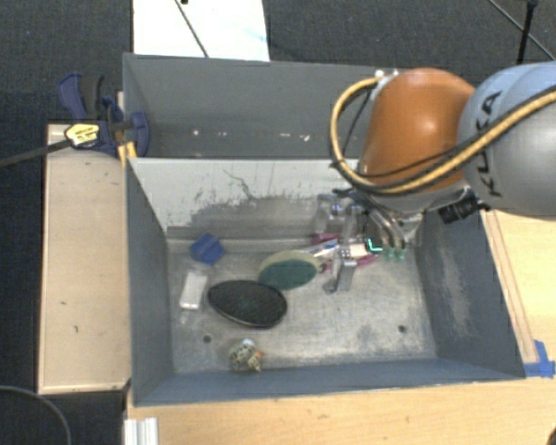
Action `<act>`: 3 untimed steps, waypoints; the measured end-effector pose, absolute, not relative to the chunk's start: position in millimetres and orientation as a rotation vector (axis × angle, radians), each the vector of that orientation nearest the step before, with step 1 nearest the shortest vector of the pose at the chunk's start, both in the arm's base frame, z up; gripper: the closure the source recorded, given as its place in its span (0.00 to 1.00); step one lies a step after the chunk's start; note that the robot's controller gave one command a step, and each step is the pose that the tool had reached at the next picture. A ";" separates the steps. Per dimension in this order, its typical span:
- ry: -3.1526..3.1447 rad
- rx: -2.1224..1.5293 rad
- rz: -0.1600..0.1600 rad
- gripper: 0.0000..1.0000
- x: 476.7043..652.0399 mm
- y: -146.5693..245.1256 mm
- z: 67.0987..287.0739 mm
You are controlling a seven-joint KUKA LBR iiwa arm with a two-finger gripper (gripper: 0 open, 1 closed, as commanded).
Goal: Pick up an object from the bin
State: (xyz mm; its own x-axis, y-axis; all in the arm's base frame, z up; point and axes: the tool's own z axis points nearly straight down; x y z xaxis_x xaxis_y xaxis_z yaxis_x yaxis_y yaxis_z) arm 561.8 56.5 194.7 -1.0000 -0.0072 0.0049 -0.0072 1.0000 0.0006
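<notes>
Closest to us, by the front wall of the bin [148, 276], lies a small crumpled scrap [245, 355]. Behind it we see a black oval brush [248, 302], then a green round disc [285, 272]. Just right of it hangs the gripper [341, 265], beside a pink piece [324, 242]; whether it is spread or pressed together we cannot tell.

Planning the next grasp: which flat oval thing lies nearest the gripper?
The dark green disc, just left of the gripper; the black oval lies farther left.
</notes>
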 end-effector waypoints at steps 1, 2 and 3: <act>-3.135 -0.105 -0.001 0.00 587.7 93.7 66.0; -3.141 -0.111 -0.002 1.00 589.3 92.9 70.4; -3.148 -0.148 -0.004 1.00 582.5 81.9 212.5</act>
